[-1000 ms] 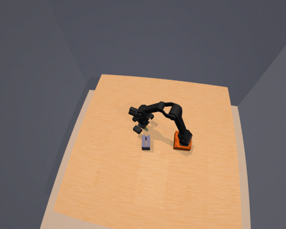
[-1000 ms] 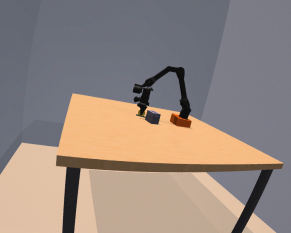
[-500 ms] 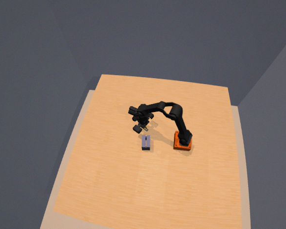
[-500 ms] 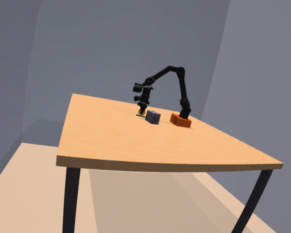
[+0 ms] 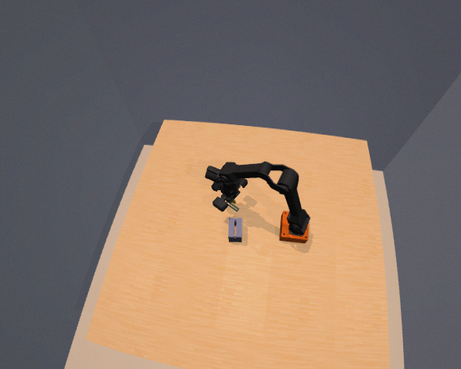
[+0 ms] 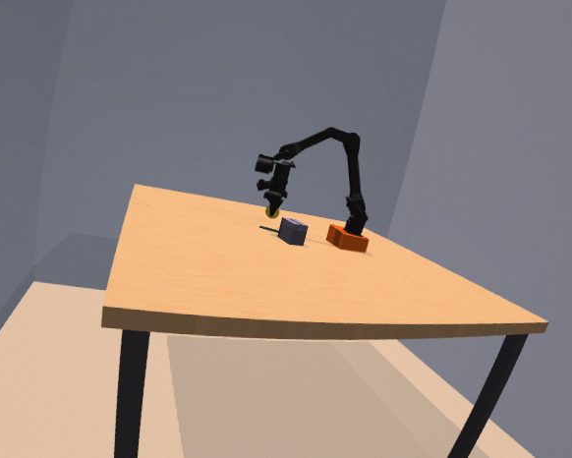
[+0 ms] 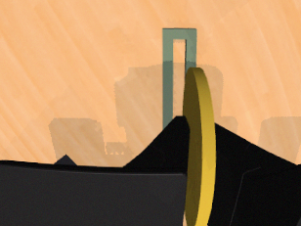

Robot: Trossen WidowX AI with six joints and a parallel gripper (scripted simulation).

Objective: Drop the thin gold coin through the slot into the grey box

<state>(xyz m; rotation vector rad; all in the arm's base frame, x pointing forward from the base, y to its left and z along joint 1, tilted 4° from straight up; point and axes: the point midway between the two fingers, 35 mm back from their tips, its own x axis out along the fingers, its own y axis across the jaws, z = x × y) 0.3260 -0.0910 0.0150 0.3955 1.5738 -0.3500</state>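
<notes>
Pincer (image 7: pixel 194 176) clamped on the coin (image 7: pixel 198 151), held edge-on and lifted clear above the green holder (image 7: pixel 170 72) on the table (image 6: pixel 217 275). Grey box (image 5: pixel 234 230) sits just beside, toward the near side; its slot (image 5: pixel 234 226) runs lengthwise, at a clear angle to the coin's plane. Orange arm base (image 5: pixel 293 232) stands apart to one side. No obstacle seen between coin and box.

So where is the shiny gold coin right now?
The gold coin is pinched on edge in the pincer, lifted above its green holder. In the exterior view it hangs just left of and behind the grey box.
</notes>
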